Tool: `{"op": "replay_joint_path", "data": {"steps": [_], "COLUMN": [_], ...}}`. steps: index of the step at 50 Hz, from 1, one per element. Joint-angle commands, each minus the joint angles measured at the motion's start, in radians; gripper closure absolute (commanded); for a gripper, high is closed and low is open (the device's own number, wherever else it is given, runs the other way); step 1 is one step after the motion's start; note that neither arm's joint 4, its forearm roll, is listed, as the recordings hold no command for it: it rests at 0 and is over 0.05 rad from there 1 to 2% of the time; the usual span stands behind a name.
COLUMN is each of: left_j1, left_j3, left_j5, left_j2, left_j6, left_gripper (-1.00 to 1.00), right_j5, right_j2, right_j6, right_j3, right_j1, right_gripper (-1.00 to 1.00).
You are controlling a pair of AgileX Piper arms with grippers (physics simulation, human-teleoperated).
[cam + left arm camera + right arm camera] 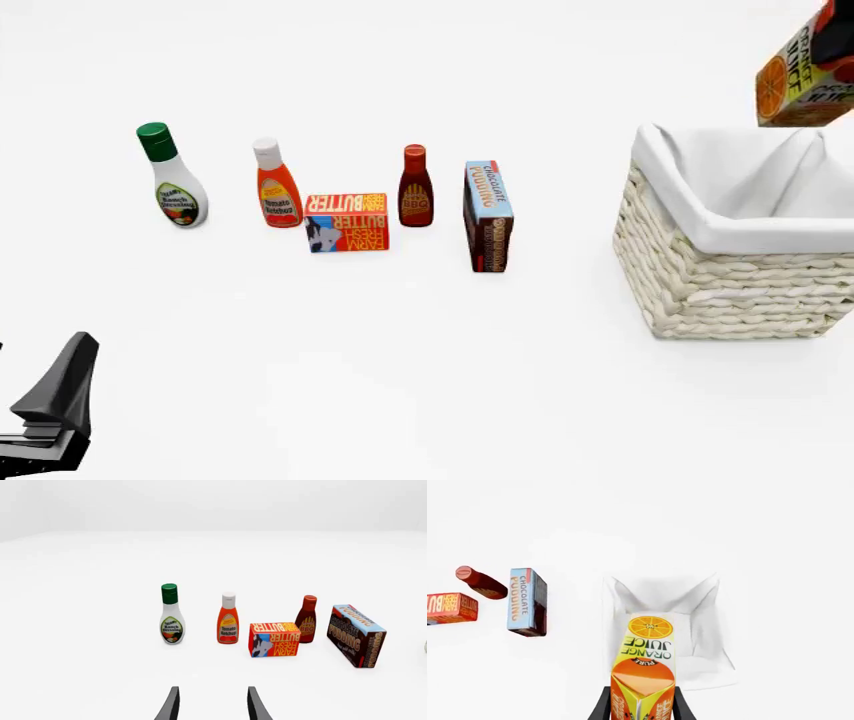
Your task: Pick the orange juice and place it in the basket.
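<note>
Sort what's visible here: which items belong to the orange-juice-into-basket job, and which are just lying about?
Part of the job:
- orange juice, held in the right gripper, above the basket
- basket

Just lying about:
- ranch dressing
- tomato ketchup
- butter box
- BBQ sauce
- chocolate pudding box
- left gripper, idle

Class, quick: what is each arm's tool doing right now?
Left tool: open, holding nothing.
Right tool: shut on the orange juice, above the basket.
</note>
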Motion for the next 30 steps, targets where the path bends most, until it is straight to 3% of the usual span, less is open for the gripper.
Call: {"op": "replay_joint_path", "data": {"steps": [1, 14, 15, 18, 30], "left_j1": [0.005, 0.005, 0.005, 0.005, 0.005], "left_j3": [0.001, 0.001, 0.001, 0.001, 0.001], "left_j5": [-0.001, -0.001, -0.001, 0.000, -0.001], "left_j2": [-0.001, -0.001, -0.001, -0.001, -0.001], "left_j6": [0.000, 0.000, 0.000, 0.000, 0.000], "left_gripper": [-1.00, -1.00, -1.00, -1.00, -1.00], "right_j5": [0.000, 0.000, 0.000, 0.000, 0.000], "right_j2": [0.028, 0.067, 0.074, 0.077, 0.101], "right_j6": [0.029, 0.041, 0.065, 0.039, 0.042], "right_j3": [0.006, 0.002, 0.002, -0.001, 0.015], "right_j1": [-0.012, -0.018, 0.002, -0.018, -0.038], "right_gripper": [1.00, 1.00, 1.00, 1.00, 1.00]}}
